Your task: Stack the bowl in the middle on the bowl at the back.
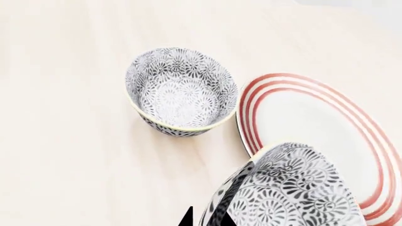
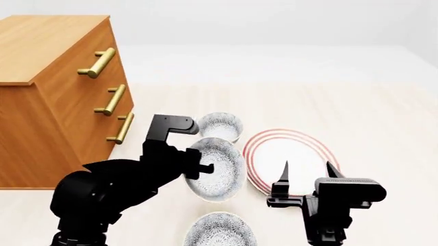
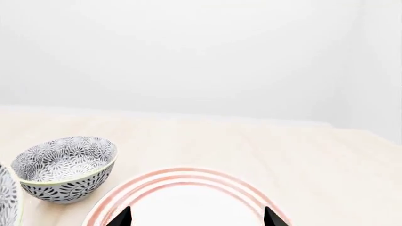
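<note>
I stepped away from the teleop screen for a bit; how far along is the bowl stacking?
Done: the left gripper has the middle bowl, which looks lifted and tilted. In hand: carrying it toward the back bowl, which sits empty. Left: lowering it in and releasing. The right gripper is open over the plate.

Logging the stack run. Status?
Left gripper shut on middle bowl, lifted and tilted. Right gripper open over plate. Back bowl unobstructed.

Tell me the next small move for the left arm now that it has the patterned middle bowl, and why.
Probably carry it forward. The left gripper holds the grey-on-white patterned middle bowl tilted and lifted, short of the matching back bowl, which sits empty beside the red-ringed plate. Centre over the back bowl, level it, then lower. The right gripper hangs open over the plate, out of the way.
</note>
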Available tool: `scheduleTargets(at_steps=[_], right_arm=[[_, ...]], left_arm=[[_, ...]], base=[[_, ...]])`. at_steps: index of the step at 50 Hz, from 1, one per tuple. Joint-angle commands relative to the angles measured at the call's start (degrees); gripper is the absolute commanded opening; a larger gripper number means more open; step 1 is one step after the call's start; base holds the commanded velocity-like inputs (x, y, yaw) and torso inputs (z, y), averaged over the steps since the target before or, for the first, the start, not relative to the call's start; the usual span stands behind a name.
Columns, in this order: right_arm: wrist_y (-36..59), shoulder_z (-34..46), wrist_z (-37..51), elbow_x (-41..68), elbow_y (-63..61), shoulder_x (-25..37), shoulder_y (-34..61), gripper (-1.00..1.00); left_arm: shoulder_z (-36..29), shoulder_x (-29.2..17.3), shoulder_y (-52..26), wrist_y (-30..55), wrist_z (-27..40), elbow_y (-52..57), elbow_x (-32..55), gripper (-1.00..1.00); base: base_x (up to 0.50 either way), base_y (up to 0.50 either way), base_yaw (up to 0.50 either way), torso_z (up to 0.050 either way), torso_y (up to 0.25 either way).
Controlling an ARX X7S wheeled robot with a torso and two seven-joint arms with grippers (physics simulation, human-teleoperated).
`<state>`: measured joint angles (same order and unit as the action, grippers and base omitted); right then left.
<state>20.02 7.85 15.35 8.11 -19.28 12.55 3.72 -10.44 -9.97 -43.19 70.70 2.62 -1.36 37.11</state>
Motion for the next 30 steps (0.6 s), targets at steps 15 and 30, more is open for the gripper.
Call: scheduleTargets(at_steps=[15,30], right_arm=[[1.3,-2.2,-0.4,2.7,-2.0,2.4,-0.6,1.0],[0.9,-2.7,0.2,3.4,-1.5,2.7,-0.7,1.0]], left_arm=[[16.1,1.8,3.8,19.2,18.3,19.1,24.7,-1.0],[16.0,-4.4,6.9,14.4,54.8,20.4,68.8,-1.0]], base=[[0.0,0.0,0.0,0.0,0.0],[0.0,0.0,0.0,0.0,0.0]])
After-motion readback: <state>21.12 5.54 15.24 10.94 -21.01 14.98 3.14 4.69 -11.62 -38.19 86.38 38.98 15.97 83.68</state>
